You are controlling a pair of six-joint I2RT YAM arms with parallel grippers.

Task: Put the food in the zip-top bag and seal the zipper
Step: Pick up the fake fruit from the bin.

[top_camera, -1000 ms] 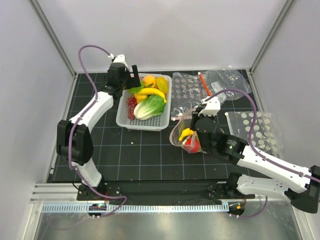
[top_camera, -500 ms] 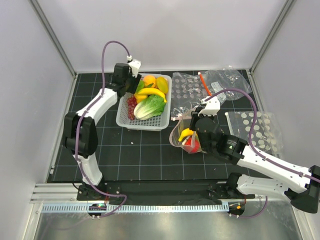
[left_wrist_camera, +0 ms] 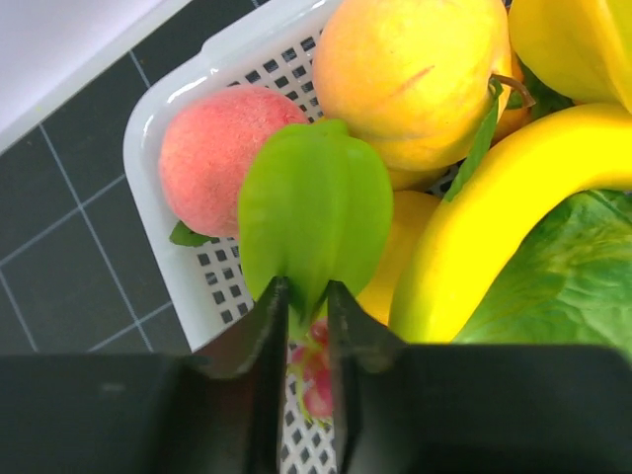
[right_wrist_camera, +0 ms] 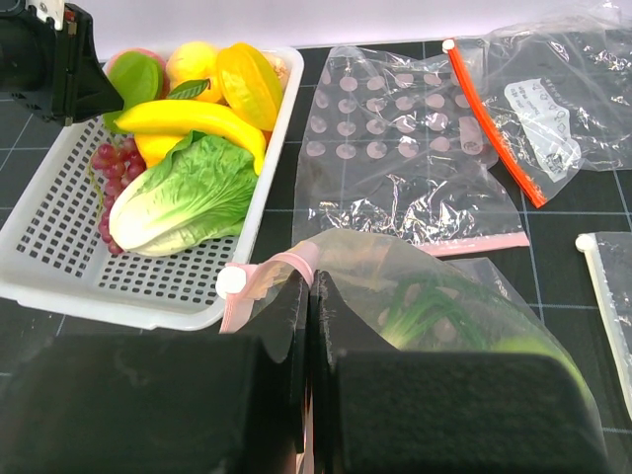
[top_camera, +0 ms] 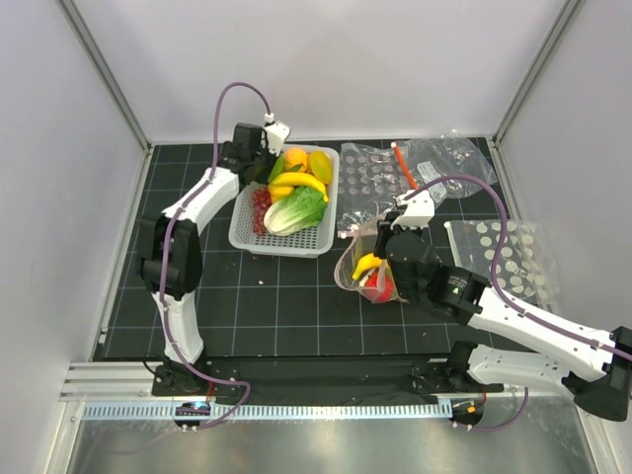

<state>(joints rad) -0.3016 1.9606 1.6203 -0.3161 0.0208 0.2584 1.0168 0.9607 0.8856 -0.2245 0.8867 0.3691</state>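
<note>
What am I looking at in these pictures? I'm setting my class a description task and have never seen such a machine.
Two white robot arms stand on a black table. One picture looks down from above; the other two come from a camera on each wrist. The left gripper pinches a green toy piece at the corner of a white mesh basket holding a banana, lettuce, grapes and a peach. The right gripper grips the rim of a clear zip-top bag with a pink zipper; a yellow piece and a red piece lie inside. Other clear bags lie nearby.
</note>
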